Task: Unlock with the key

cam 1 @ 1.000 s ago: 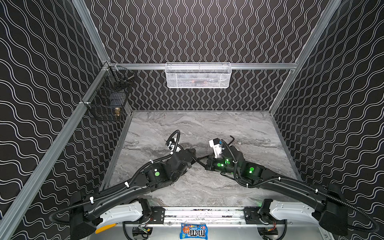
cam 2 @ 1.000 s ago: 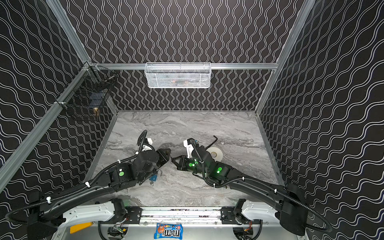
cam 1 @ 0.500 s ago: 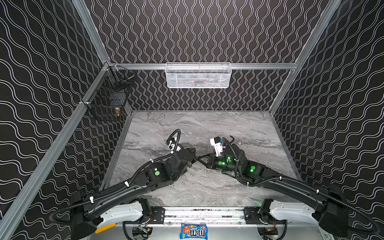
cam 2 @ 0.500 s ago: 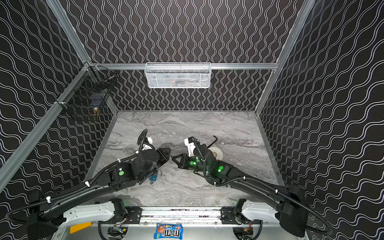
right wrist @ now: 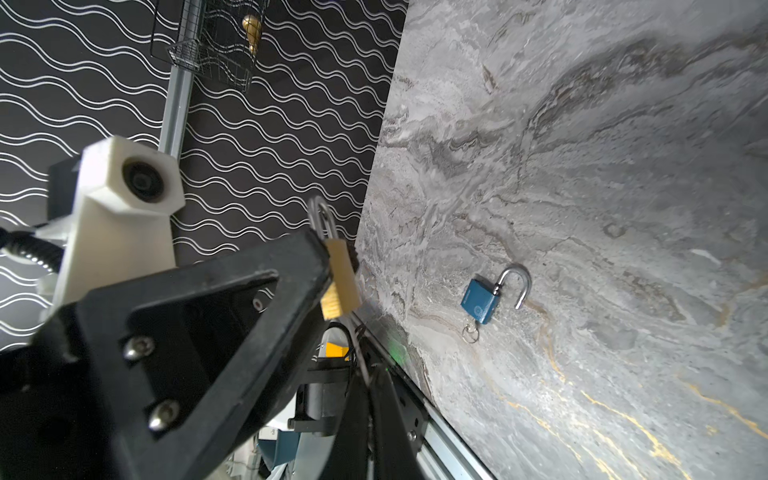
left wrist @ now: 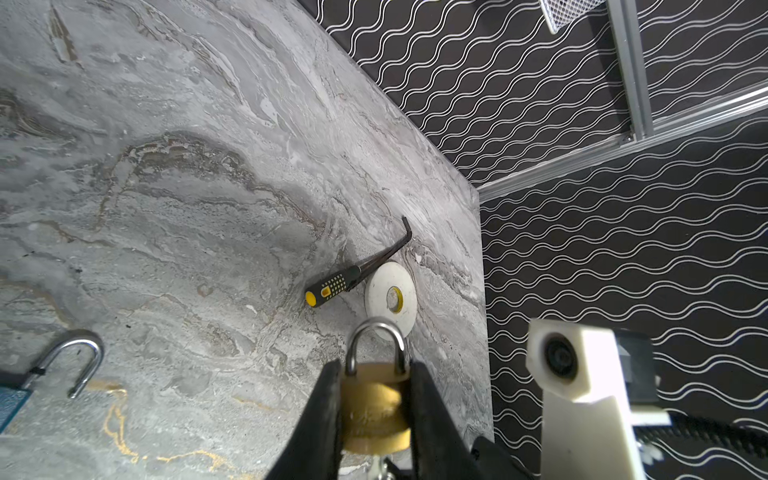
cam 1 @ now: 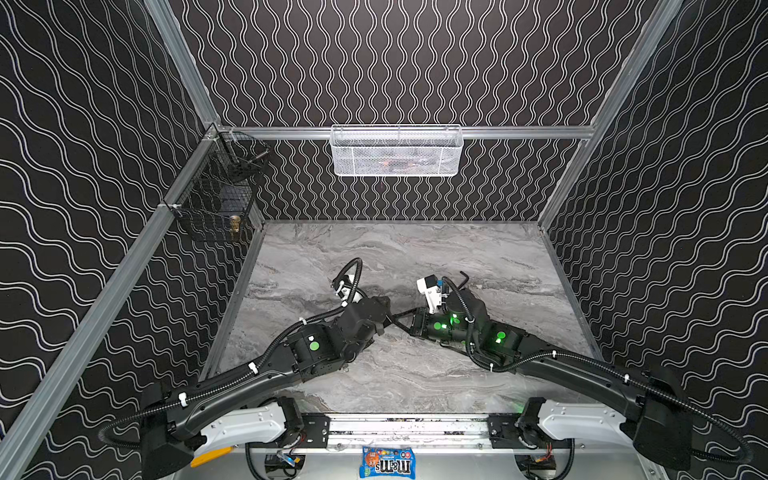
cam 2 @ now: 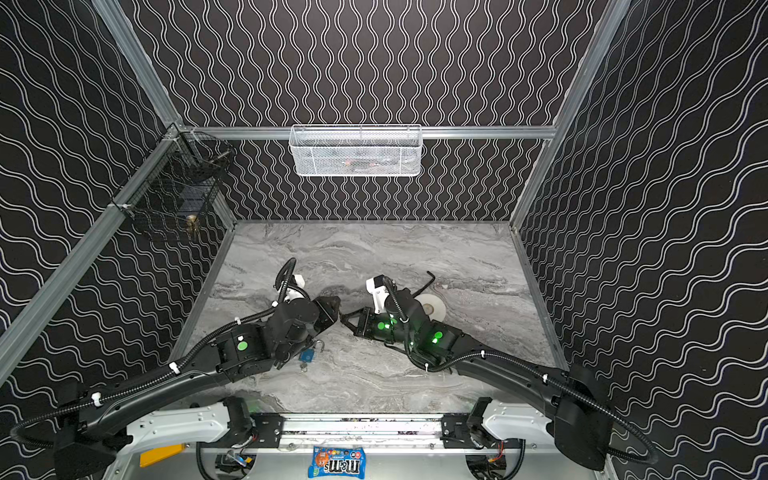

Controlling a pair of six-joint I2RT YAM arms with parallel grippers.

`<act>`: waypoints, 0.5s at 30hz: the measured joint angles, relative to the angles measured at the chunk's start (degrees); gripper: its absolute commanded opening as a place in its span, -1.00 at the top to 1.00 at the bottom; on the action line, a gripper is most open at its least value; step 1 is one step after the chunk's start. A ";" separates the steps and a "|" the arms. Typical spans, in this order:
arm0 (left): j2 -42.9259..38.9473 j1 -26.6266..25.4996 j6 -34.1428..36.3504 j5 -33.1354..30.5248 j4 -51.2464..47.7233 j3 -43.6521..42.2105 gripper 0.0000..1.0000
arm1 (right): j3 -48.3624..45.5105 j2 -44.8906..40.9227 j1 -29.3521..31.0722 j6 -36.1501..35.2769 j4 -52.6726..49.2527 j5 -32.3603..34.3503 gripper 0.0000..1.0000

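Brass padlock (left wrist: 374, 409): clamped by its narrow sides in the left gripper (left wrist: 374, 374), lifted off the table (left wrist: 187, 208), over the table's middle front where the two arms meet.
Shackle (left wrist: 376, 345): both legs seated in the body, so locked; it points away from the left wrist.
Left gripper: narrow, both fingers (left wrist: 328, 399) pressed on the brass body. In both top views its tip (cam 2: 332, 305) hides the lock.
Right gripper (right wrist: 368, 378): pinched tight on a thin metal strip that runs up toward the lock's base. Tip to tip with the left gripper in both top views (cam 2: 345, 320).
Key (left wrist: 379, 467): only a small silver bit shows under the lock's base. Can't tell whether it sits in the keyhole or is turned.
Blue padlock (right wrist: 480, 301): flat on the table, shackle (right wrist: 517, 286) swung open, small ring (right wrist: 469, 332) at its base. In a top view it lies by the left arm's wrist (cam 2: 307, 355), apart from both grippers.
Hook tool (left wrist: 332, 286): black and yellow handle, bent tip, lying on the table just beside the tape roll (left wrist: 390, 297).
Tape roll: white, flat on the table, partly behind the right arm in a top view (cam 2: 430, 307).
White mesh basket (cam 1: 397, 151): hung on the back rail, contents unclear.
Black wire basket (cam 1: 216, 195): on the left wall rail, a small brass item (cam 1: 235, 222) inside.
Candy bag (cam 1: 386, 461): in front of the arm bases, off the table.
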 measured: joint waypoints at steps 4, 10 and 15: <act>0.09 0.00 -0.02 0.46 0.11 0.00 1.00 | -1.14 -1.05 -1.95 0.98 1.22 -2.54 1.00; -0.07 -0.02 -0.26 0.72 1.46 -0.22 1.00 | -1.79 -3.17 -4.24 1.31 0.63 -4.31 1.00; -0.04 -0.07 -1.31 0.72 1.97 -0.42 1.00 | -1.81 -3.67 -4.26 1.29 -0.22 -4.28 1.00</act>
